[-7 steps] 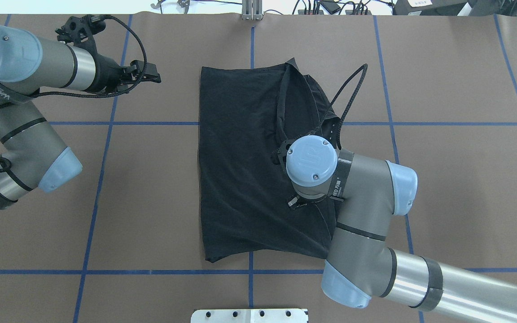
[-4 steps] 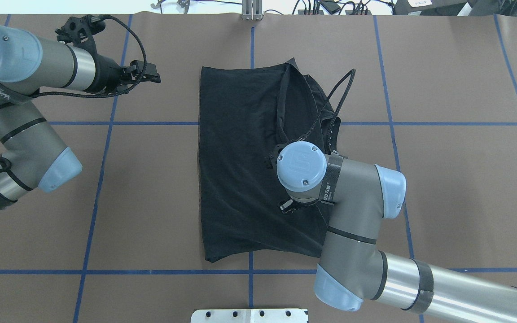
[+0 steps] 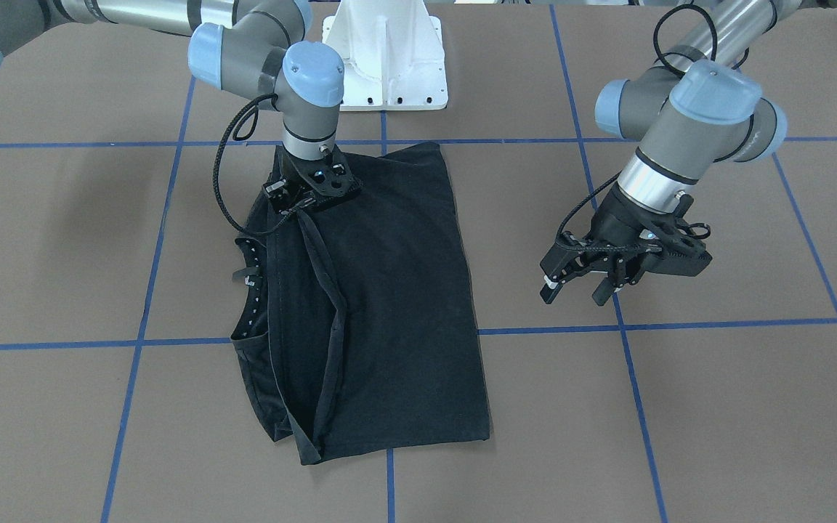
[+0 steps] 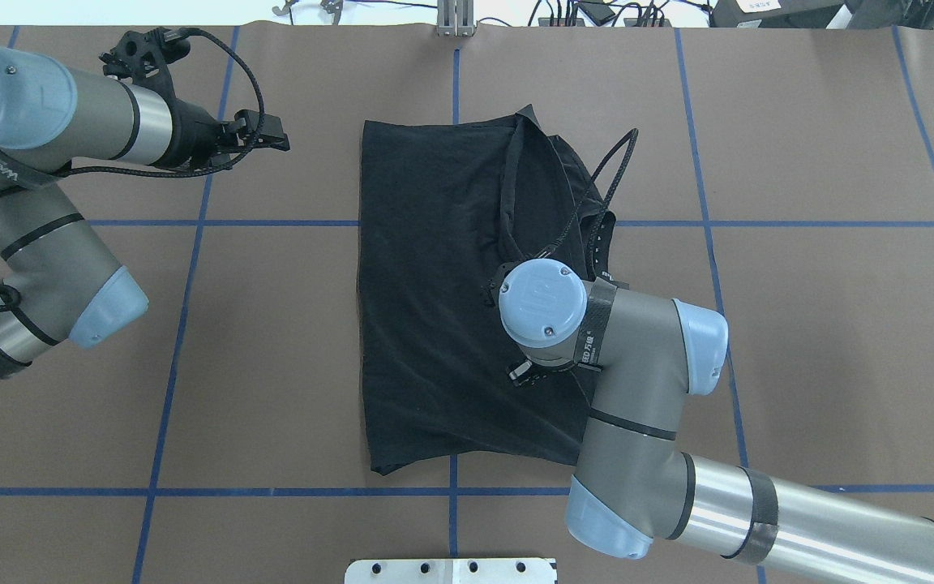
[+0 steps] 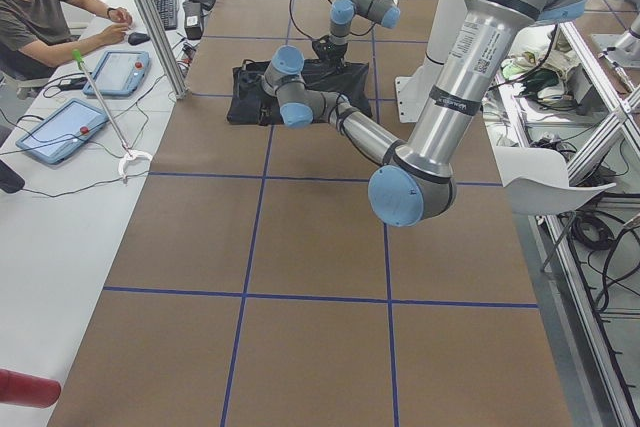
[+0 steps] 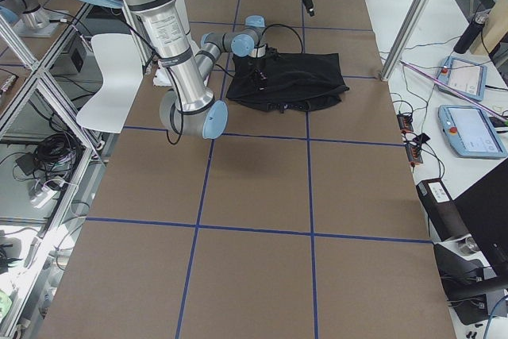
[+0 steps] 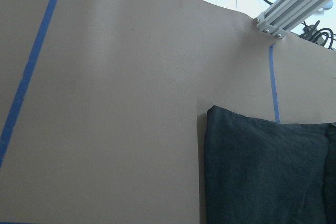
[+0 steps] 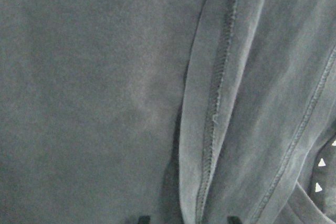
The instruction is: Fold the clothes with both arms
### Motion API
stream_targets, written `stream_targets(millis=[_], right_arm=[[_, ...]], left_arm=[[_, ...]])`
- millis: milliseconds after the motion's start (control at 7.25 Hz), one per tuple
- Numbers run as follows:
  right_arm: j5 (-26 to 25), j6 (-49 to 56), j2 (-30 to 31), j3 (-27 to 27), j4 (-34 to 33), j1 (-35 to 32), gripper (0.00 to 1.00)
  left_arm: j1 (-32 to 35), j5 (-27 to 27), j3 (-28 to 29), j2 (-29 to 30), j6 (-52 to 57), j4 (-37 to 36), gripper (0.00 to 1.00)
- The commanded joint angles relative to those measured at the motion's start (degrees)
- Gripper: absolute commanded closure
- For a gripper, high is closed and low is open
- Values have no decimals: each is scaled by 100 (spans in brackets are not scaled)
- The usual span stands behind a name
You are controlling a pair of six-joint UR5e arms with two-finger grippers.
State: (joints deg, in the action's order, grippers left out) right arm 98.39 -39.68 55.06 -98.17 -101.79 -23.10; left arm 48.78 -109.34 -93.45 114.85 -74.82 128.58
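Observation:
The black T-shirt (image 3: 389, 290) (image 4: 426, 284) lies folded into a long rectangle at mid table, with a loose hem and the collar bunched along its right side. My right gripper (image 3: 309, 196) points straight down onto the shirt's near right part. In the right wrist view its fingertips (image 8: 139, 219) stand apart at the bottom edge, open, with a stitched hem (image 8: 210, 119) running between them. My left gripper (image 3: 576, 294) (image 4: 276, 143) hovers open and empty over bare table, well to the left of the shirt. The left wrist view catches only the shirt's far corner (image 7: 262, 171).
Blue tape lines (image 4: 183, 324) grid the brown table cover. The white mounting base (image 3: 386, 58) sits at the robot's edge and an aluminium post (image 4: 455, 20) at the far edge. A seated person (image 5: 40, 17) and tablets (image 5: 60, 127) are at a side table.
My right arm has shifted a little to the left over the shirt and its cable loop has swung with it. The shirt's outline and my left arm look unchanged.

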Motion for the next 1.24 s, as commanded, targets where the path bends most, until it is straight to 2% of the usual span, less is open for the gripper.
stream_targets(millis=[0, 414, 690, 828, 966, 1104], right_arm=[[74, 39, -4, -17, 2, -89, 100], [101, 48, -4, -52, 2, -124, 100], [267, -56, 292, -437, -60, -239, 100], [294, -771, 895, -796, 1, -230, 100], [329, -1605, 1232, -1026, 132, -134, 100], [347, -1717, 1227, -1037, 316, -90, 100]], left_arm=[[0, 1, -7, 2, -6, 0, 0], [0, 1, -7, 2, -6, 0, 0], [0, 1, -16, 2, -15, 0, 0], [0, 1, -24, 2, -15, 0, 0], [0, 1, -16, 2, -15, 0, 0], [0, 1, -24, 11, -32, 0, 0]])
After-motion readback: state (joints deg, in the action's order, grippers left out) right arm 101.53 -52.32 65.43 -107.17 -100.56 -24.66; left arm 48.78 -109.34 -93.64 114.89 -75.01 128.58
